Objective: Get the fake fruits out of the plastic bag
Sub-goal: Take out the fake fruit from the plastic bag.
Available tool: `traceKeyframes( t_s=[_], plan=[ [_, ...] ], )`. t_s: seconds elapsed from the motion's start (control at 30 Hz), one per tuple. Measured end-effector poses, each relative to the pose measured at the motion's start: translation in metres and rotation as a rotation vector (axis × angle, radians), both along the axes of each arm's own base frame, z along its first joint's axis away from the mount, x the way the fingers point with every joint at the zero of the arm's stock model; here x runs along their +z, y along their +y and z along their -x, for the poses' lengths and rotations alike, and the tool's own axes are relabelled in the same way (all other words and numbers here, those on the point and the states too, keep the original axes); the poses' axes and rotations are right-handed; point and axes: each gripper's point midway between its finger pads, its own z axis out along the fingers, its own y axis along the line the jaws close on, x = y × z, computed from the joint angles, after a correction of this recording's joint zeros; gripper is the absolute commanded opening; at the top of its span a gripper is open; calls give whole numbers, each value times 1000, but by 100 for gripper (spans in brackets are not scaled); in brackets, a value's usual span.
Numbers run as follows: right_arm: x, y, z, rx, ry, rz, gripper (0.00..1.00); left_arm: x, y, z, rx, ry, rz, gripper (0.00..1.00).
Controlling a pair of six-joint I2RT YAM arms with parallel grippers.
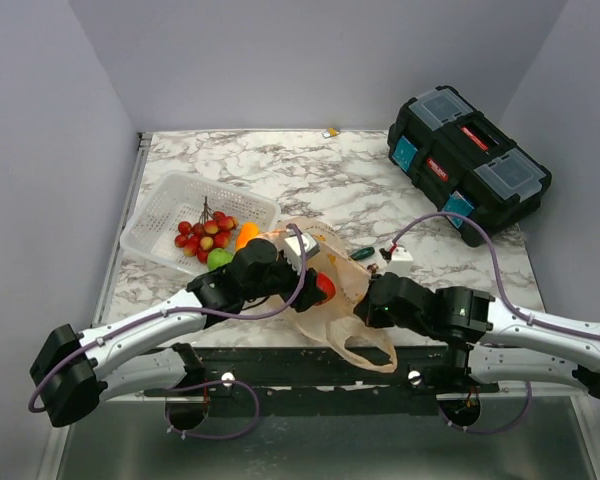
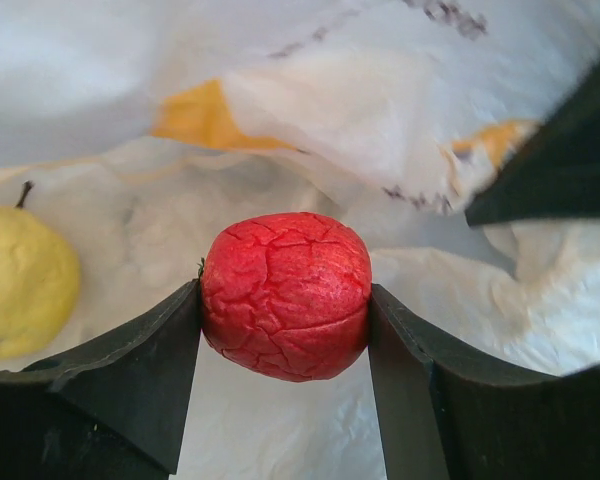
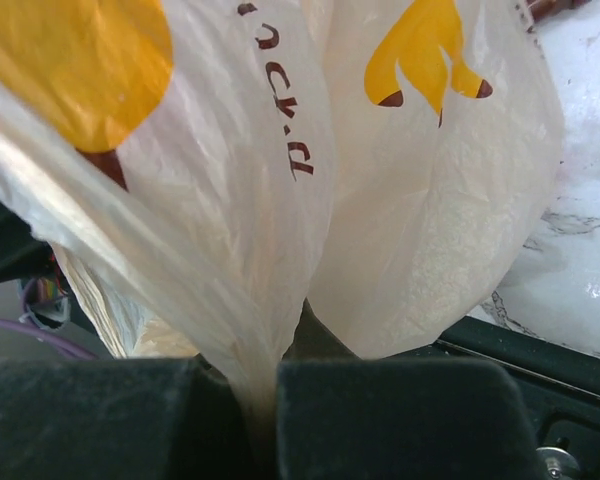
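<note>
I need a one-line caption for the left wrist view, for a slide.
Left pincer holds a cracked red fruit against the crinkled plastic bag; a yellow fruit lies at left.

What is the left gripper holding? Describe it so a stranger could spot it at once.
On the marble table, find the crinkly plastic bag with yellow prints at the near edge. In its opening the left gripper clamps a small red fruit between its fingers. It is round with cracked-looking skin, unlike the pale yellow fruit lying beside it in the bag.
</note>
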Motion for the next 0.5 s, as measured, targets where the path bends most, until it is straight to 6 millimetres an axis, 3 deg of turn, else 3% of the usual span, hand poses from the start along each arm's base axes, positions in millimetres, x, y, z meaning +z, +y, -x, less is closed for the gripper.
traceKeyframes(
  t_s=[0.13, 0.27, 0.5],
  plan=[
    [13, -4, -4, -26, -31, -48, 1, 7, 1, 21, -125, -16, 7, 0],
    [23, -8, -6, -48, -54, -86, 1, 29, 2, 42, -230, -48, 75, 0],
    [20, -7, -7, -58, -49, -77, 1, 63, -2, 84, -453, -47, 202, 0]
  ],
)
